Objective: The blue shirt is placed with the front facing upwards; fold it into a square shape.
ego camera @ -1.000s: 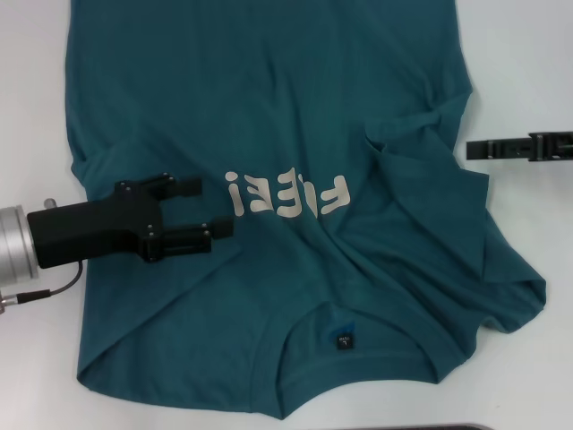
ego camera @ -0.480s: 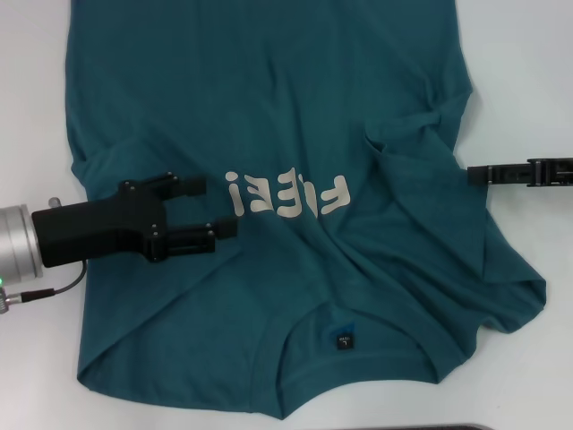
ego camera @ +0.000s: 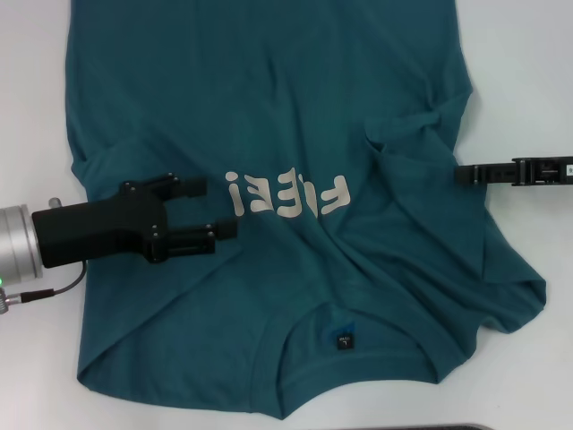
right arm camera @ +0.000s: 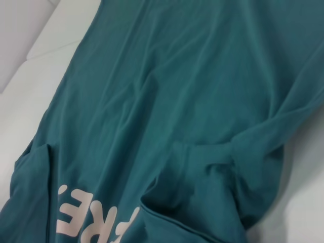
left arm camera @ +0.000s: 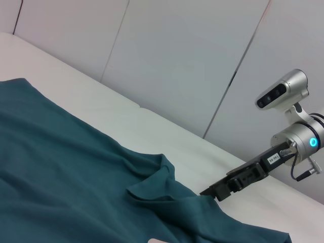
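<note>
Meanwhile, across the last second the right gripper (ego camera: 461, 175) had crept inward from the bare table (ego camera: 519, 54) on the robot's right, its tip going from just clear of the blue shirt (ego camera: 269, 107) to lying over the shirt's edge beside the rumpled right sleeve (ego camera: 421, 134); the left gripper (ego camera: 210, 209) had nudged only slightly toward the lettering (ego camera: 286, 195) and then held. The shirt itself had not shifted — it lay spread front-up across the table, collar (ego camera: 345, 336) and neck label nearest the robot, hem running out of view at the far side, the left sleeve already lying folded in over the body and the right sleeve bunched in a puckered ridge. That suggested the fold was at an early stage, with the right arm closing on the sleeve or side edge it would need to lift. The left gripper's two fingers stood apart, one ahead of the other, their tips just short of the lettering, with nothing between them; they hovered over the cloth. The right gripper showed edge-on as a thin dark bar in the head view and, in the left wrist view, as a slim wedge (left arm camera: 217, 191) with its tip at the cloth's edge — whether its fingers were parted or together could not be told, and nothing showed any cloth caught in it.
</note>
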Robot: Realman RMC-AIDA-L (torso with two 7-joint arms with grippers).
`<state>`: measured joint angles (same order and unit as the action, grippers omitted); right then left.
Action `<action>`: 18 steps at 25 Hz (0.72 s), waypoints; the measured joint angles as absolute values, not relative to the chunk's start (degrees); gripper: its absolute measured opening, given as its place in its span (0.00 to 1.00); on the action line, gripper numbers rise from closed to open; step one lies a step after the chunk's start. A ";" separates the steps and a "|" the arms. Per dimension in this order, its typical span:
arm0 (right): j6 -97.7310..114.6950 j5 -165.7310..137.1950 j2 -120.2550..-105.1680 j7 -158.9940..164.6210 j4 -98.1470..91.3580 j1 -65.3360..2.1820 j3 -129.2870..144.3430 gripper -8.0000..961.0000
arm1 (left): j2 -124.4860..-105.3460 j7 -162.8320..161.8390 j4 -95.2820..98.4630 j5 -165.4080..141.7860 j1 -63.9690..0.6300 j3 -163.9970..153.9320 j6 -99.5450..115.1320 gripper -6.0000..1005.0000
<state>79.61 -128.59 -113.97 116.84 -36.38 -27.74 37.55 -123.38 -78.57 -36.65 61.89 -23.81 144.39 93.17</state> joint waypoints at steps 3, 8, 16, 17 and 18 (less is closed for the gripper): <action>79.61 -128.59 -114.07 116.84 -36.37 -27.94 37.68 0.67 | -123.34 -78.57 -36.65 61.87 -23.72 144.53 93.16 0.90; 79.84 -128.65 -114.08 117.06 -36.29 -27.95 37.55 0.56 | -123.24 -78.57 -36.65 61.89 -23.67 144.65 93.17 0.90; 80.27 -128.67 -114.08 117.12 -36.29 -27.90 37.30 0.38 | -123.22 -78.49 -36.65 61.95 -23.68 144.67 93.17 0.90; 80.32 -128.68 -114.08 117.12 -36.30 -27.90 37.32 0.33 | -123.22 -78.49 -36.65 61.96 -23.68 144.67 93.17 0.90; 80.41 -128.67 -114.08 117.11 -36.30 -27.89 37.33 0.29 | -123.22 -78.48 -36.65 61.97 -23.69 144.67 93.17 0.90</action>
<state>80.41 -128.67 -114.08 117.11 -36.30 -27.89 37.33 -123.22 -78.48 -36.65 61.97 -23.69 144.67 93.17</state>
